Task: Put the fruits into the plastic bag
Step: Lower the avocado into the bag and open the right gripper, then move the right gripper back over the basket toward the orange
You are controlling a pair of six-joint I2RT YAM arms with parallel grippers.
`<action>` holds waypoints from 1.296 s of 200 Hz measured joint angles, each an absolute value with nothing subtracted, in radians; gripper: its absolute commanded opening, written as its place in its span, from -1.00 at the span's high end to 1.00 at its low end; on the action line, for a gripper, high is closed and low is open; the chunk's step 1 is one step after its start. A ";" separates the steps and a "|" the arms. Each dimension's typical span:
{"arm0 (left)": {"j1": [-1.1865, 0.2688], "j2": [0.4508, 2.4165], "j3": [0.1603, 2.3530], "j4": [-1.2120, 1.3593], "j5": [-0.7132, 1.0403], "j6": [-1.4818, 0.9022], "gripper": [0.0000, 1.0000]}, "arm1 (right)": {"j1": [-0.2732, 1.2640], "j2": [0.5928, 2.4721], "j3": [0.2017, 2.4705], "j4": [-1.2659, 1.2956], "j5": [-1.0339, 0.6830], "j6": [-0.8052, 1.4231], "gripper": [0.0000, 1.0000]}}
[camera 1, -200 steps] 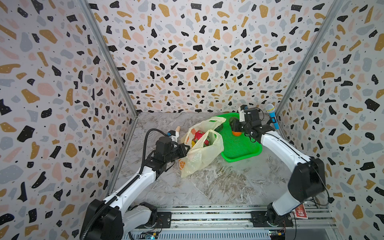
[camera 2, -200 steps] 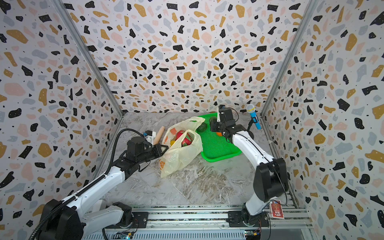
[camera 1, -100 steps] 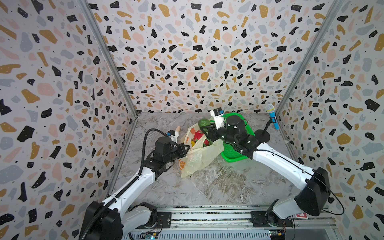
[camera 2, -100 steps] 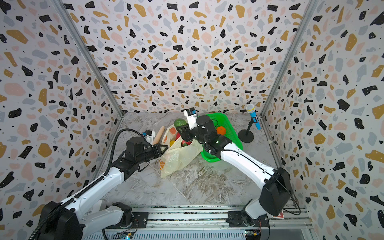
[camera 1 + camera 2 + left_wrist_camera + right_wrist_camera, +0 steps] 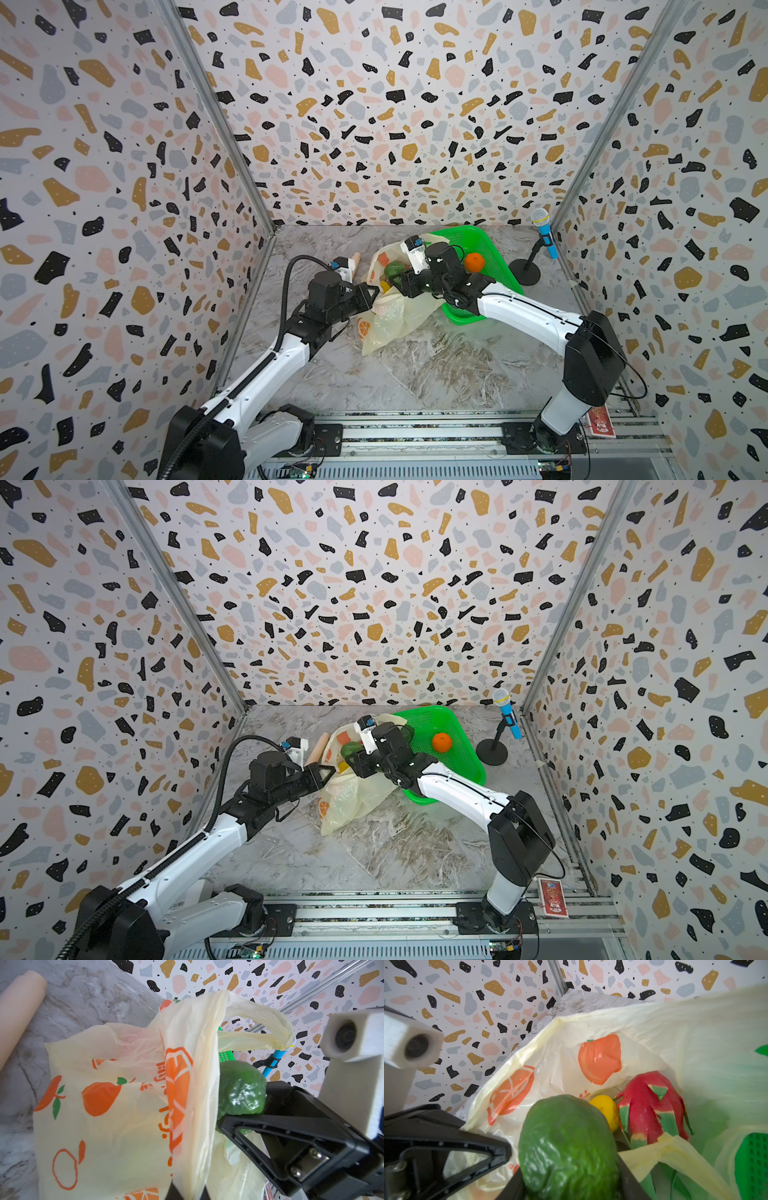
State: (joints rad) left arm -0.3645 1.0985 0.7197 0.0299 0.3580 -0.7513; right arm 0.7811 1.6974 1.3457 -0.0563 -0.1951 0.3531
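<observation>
The plastic bag (image 5: 395, 316) (image 5: 349, 796) lies in the middle of the floor with its mouth held up. My left gripper (image 5: 374, 291) (image 5: 330, 771) (image 5: 189, 1192) is shut on the bag's near rim (image 5: 193, 1084). Over the open mouth my right gripper (image 5: 401, 282) (image 5: 353, 764) (image 5: 569, 1167) is shut on a dark green avocado (image 5: 395, 269) (image 5: 351, 749) (image 5: 241, 1088) (image 5: 566, 1147). Inside the bag (image 5: 571, 1043) lie a pink-red dragon fruit (image 5: 648, 1109) and a yellow lemon (image 5: 606, 1107). An orange (image 5: 474, 262) (image 5: 441, 742) sits in the green basket (image 5: 473, 232) (image 5: 436, 712).
The green basket stands right of the bag, under my right forearm. A blue microphone (image 5: 544, 235) (image 5: 509, 715) on a black stand is at the back right. A beige rolling-pin stick (image 5: 355, 262) (image 5: 318, 748) (image 5: 16, 1012) lies left of the bag. Patterned walls close three sides.
My right gripper has swung left from the basket to over the bag's mouth, carrying the avocado. The left arm and the bag have stayed put.
</observation>
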 measured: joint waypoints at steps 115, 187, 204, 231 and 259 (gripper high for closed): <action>-0.364 1.057 0.720 -0.029 0.270 -0.756 1.00 | 0.737 1.913 1.612 -0.166 -0.150 0.399 -0.65; -0.364 1.058 0.720 -0.035 0.243 -0.774 1.00 | 0.726 1.663 1.450 -0.150 -0.220 0.328 -0.65; -0.364 1.058 0.720 -0.036 0.244 -0.774 1.00 | 0.698 1.519 1.369 -0.102 -0.228 0.327 -0.65; -0.364 1.060 0.712 -0.030 0.244 -0.774 1.00 | 0.543 1.356 1.299 -0.024 -0.209 0.382 -0.65; -0.364 1.071 0.707 -0.021 0.245 -0.774 1.00 | 0.344 1.362 1.281 -0.004 -0.151 0.463 -0.66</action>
